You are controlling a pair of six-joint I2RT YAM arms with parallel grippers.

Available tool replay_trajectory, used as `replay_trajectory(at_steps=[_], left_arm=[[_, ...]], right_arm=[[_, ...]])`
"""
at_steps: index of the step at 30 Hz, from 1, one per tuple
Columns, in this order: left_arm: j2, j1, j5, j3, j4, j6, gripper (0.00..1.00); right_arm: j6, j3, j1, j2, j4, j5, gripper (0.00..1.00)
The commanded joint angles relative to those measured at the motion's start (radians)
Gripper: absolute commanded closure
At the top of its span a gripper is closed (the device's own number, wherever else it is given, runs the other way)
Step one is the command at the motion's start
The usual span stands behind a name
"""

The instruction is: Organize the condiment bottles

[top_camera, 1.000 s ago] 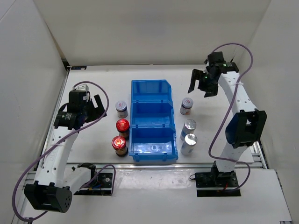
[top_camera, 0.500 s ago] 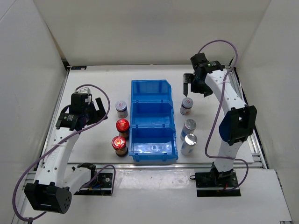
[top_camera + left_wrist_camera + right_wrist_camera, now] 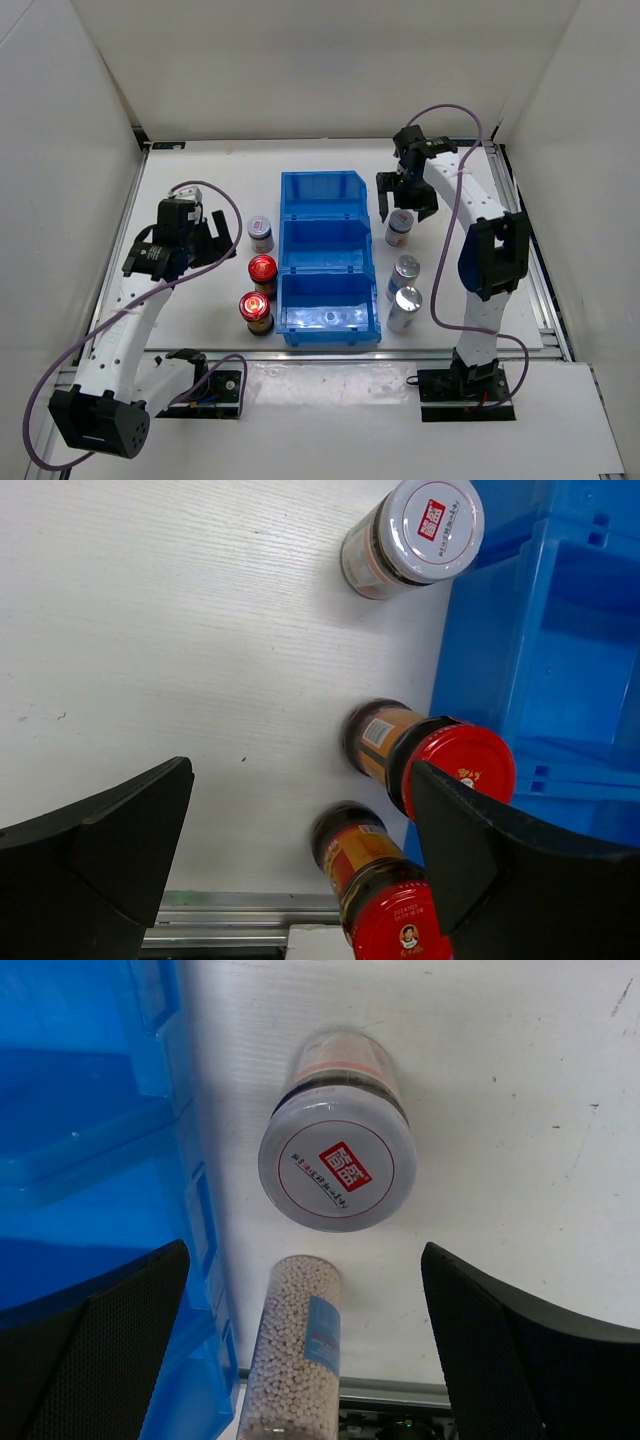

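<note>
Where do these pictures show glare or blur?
Top external view: glare spots on the shiny red caps of the farther dark cylindrical bottle and the nearer dark bottle. Left wrist view: sharp, no strong glare. Right wrist view: the short white bottle with grey red-marked lid is sharp, glare-free.

The blue bin (image 3: 330, 262) is glossy, smooth plastic. Left of the bin, a dark bottle (image 3: 372, 737) wears a shiny red cap (image 3: 462, 768). Right of the bin, a clear bottle (image 3: 285, 1360) shows pale granules. The table (image 3: 150, 630) looks matt, faintly grained.
</note>
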Motion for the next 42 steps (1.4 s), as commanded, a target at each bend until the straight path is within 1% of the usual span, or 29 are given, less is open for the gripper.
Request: replay_trajectory(at_steps=[1, 2, 4, 8, 10, 11, 15, 16, 18, 19, 21, 22, 26, 28, 29, 30, 31, 32, 33, 34, 36, 39, 42], left_arm=[[0.0, -0.002, -0.011, 0.009, -0.023, 0.041, 0.0], [0.0, -0.002, -0.051, 0.009, -0.023, 0.051, 0.0], [0.0, -0.002, -0.076, 0.009, -0.023, 0.063, 0.0], [0.0, -0.002, -0.065, 0.009, -0.034, 0.063, 0.0], [0.0, -0.002, -0.065, 0.009, -0.034, 0.072, 0.0], [0.0, -0.002, -0.074, 0.009, -0.034, 0.072, 0.0], [0.01, -0.002, -0.071, 0.018, -0.034, 0.072, 0.0], [0.02, -0.002, -0.071, 0.027, -0.034, 0.072, 0.0], [0.029, -0.002, -0.062, 0.027, -0.034, 0.072, 0.0], [0.03, -0.002, -0.062, 0.036, -0.025, 0.072, 0.0], [0.039, -0.002, -0.062, 0.036, -0.025, 0.072, 0.0], [0.039, -0.002, -0.062, 0.036, -0.025, 0.072, 0.0], [0.048, -0.002, -0.062, 0.036, -0.025, 0.063, 0.0], [0.048, -0.002, -0.053, 0.036, -0.025, 0.063, 0.0], [0.048, -0.002, -0.053, 0.036, -0.025, 0.063, 0.0], [0.057, -0.002, -0.053, 0.036, -0.025, 0.063, 0.0], [0.057, -0.002, -0.053, 0.036, -0.025, 0.063, 0.0], [0.057, -0.002, -0.053, 0.036, -0.025, 0.063, 0.0], [0.066, -0.002, -0.053, 0.036, -0.025, 0.054, 0.0], [0.066, -0.002, -0.044, 0.036, -0.025, 0.054, 0.0], [0.075, -0.002, -0.043, 0.045, -0.025, 0.054, 0.0], [0.086, -0.002, -0.043, 0.054, -0.025, 0.054, 0.0], [0.095, -0.002, -0.043, 0.064, -0.025, 0.054, 0.0]], right_arm=[[0.007, 0.006, 0.002, 0.037, 0.014, -0.013, 0.0], [0.007, 0.006, 0.002, 0.055, 0.014, 0.0, 0.0], [0.028, 0.016, 0.002, 0.072, 0.0, 0.036, 0.01], [0.029, -0.01, 0.002, 0.083, 0.0, 0.036, 0.01], [0.029, -0.011, 0.002, 0.083, 0.012, 0.045, 0.05], [0.029, -0.011, 0.002, 0.083, 0.021, 0.045, 0.05], [0.029, -0.011, 0.002, 0.106, 0.032, 0.036, 0.18], [0.029, -0.011, 0.002, 0.106, 0.032, 0.036, 0.27], [0.029, -0.011, 0.002, 0.106, 0.032, 0.045, 0.36], [0.039, 0.002, 0.002, 0.094, 0.032, 0.081, 0.43], [0.052, 0.022, 0.002, 0.078, 0.032, 0.105, 0.48], [0.052, 0.035, 0.002, 0.064, 0.021, 0.105, 0.55], [0.062, 0.098, 0.002, 0.041, -0.002, 0.129, 0.69], [0.072, 0.108, 0.012, 0.018, -0.002, 0.148, 0.69], [0.072, 0.108, 0.012, 0.018, -0.002, 0.148, 0.67], [0.072, 0.108, 0.012, 0.018, 0.009, 0.148, 0.6], [0.062, 0.108, 0.012, 0.018, 0.009, 0.148, 0.46], [0.062, 0.108, 0.012, 0.027, 0.023, 0.136, 0.2], [0.053, 0.108, 0.012, 0.027, 0.041, 0.136, 0.11], [0.044, 0.108, 0.012, 0.043, 0.041, 0.125, 0.07], [0.044, 0.138, 0.012, 0.066, 0.041, 0.125, 0.03], [0.044, 0.19, -0.008, 0.136, 0.041, 0.077, 0.03], [0.035, 0.227, -0.008, 0.181, 0.041, 0.065, 0.03]])
